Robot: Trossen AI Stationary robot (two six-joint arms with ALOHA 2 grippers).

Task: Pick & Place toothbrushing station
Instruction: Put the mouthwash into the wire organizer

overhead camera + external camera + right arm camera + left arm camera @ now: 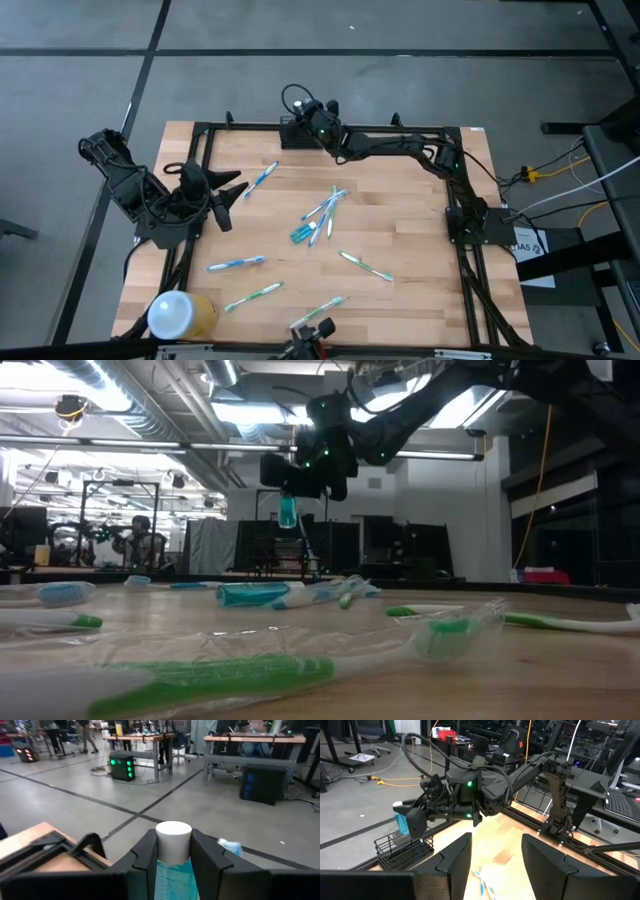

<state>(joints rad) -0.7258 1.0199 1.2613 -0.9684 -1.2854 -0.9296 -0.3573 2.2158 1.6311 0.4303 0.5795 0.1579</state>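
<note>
The black wire holder rack [294, 131] stands at the table's far edge and also shows in the left wrist view [402, 851]. My right gripper [318, 122] reaches over it and is shut on a blue bottle with a white cap [173, 840]. In the low view the bottle [288, 510] hangs under the gripper [303, 472]. My left gripper [228, 195] is open and empty above the table's left side. Several toothbrushes [320, 215] lie loose on the wood. My right gripper pinches the blue bottle's body [175, 877] between its two fingers, just behind the white cap. The bottle hangs down across the fingers, its cap end up. It is lifted clear of the table, over the rack; whether it touches the rack I cannot tell.
A white-and-yellow cylinder [180, 315] lies at the near left corner. Toothbrushes lie near the front [252, 295] and at mid right [365, 265]. A black frame [455, 215] runs along the table's edges. People and benches show in the room beyond.
</note>
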